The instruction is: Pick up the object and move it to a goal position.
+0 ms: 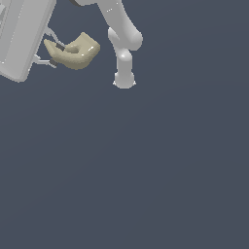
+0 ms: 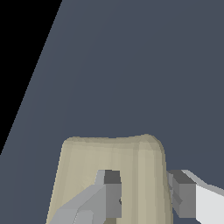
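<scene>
Object: a beige, rounded block held in the gripper near the upper left corner of the exterior view, raised clear of the plain dark blue-grey surface. One finger lies against its upper side and the other at its lower side, so the jaws are closed partway onto the block, one on each side. A large pale grey body of the arm's hand fills the corner behind the gripper. To the exterior view's right of the object, apart from it, stand the arm's white links and base. Nothing lies between the object and the open surface below. In the wrist view the object appears as a tan slab with rounded corners and faint lengthwise shading; one finger crosses its face and the other sits at its edge. No hole can be made out in either view.
</scene>
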You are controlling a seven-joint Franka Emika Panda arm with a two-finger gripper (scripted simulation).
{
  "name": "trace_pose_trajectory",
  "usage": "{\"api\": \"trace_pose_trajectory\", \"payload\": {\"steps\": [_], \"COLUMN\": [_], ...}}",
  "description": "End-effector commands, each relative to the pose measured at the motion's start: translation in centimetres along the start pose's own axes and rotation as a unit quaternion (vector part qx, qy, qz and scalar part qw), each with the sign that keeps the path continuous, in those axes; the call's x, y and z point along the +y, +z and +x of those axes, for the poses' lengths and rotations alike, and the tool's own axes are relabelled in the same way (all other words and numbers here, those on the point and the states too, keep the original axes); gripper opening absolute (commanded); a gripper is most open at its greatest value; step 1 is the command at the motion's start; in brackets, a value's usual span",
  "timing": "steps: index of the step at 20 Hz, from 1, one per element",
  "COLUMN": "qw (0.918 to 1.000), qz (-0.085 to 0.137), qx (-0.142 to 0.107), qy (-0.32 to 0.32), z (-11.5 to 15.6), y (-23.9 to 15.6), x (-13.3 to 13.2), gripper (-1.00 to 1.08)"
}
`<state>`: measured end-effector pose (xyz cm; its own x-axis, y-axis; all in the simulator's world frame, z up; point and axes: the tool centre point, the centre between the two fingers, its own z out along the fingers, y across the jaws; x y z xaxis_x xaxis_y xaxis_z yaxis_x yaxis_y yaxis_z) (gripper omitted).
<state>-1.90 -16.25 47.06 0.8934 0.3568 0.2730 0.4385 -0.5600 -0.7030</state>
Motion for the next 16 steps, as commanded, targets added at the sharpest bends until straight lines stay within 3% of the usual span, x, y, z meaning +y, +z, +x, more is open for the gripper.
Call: {"api": "trace_pose_trajectory", "payload": {"steps": [1, 16], "qw": [1.0000, 1.0000], "qz": [0.001, 0.002], "qx": [0.000, 0.001], "qy": [0.000, 0.000], "z": [-0.1, 0.0], "y": [-1.2, -3.8], "x": [-0.5, -1.5], "gripper": [-1.00, -1.00]}}
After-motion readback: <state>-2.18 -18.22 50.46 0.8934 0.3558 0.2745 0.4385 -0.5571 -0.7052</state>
